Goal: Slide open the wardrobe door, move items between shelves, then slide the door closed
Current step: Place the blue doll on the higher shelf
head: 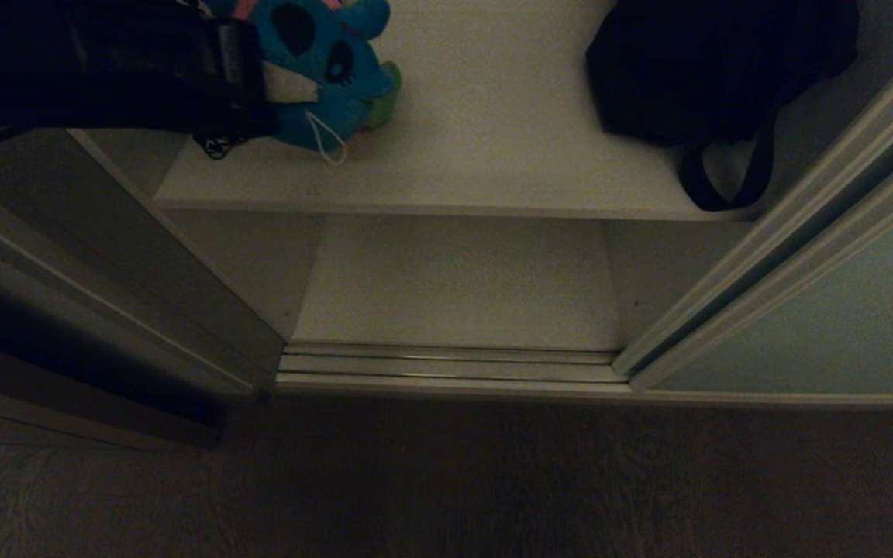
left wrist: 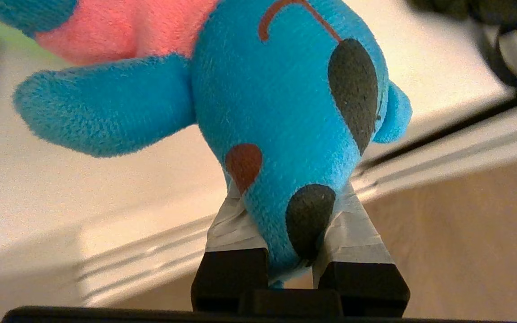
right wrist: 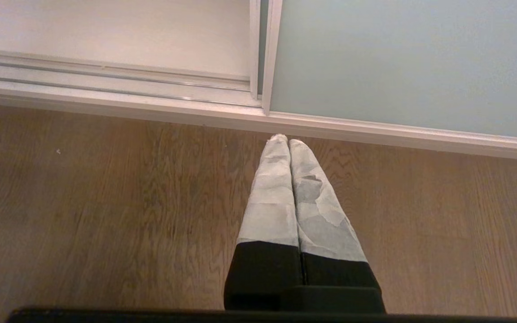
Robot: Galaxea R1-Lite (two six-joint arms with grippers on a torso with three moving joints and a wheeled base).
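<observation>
In the head view the left gripper [head: 291,81] came in from the upper left of the frame, and its taped fingers [left wrist: 352,224] were closed on the blue plush toy [head: 330,70], gripping it at the lower end. The toy hung over the left part of the upper white shelf [head: 493,155], and whether it touched the board could not be told. Behind it, a small piece of the green plush toy [head: 388,89] showed on the same shelf. A black strapped bag [head: 710,70] lay in the upper right of the frame on that shelf, well apart from the toys. The lower shelf [head: 454,287] was in the middle of the frame. The sliding wardrobe door [head: 842,325] stood at the right side, pushed open. In the right wrist view the right gripper [right wrist: 288,142] pointed at the wooden floor [right wrist: 106,202] just before the door rail [right wrist: 106,85], its two fingers pressed together and holding nothing.
</observation>
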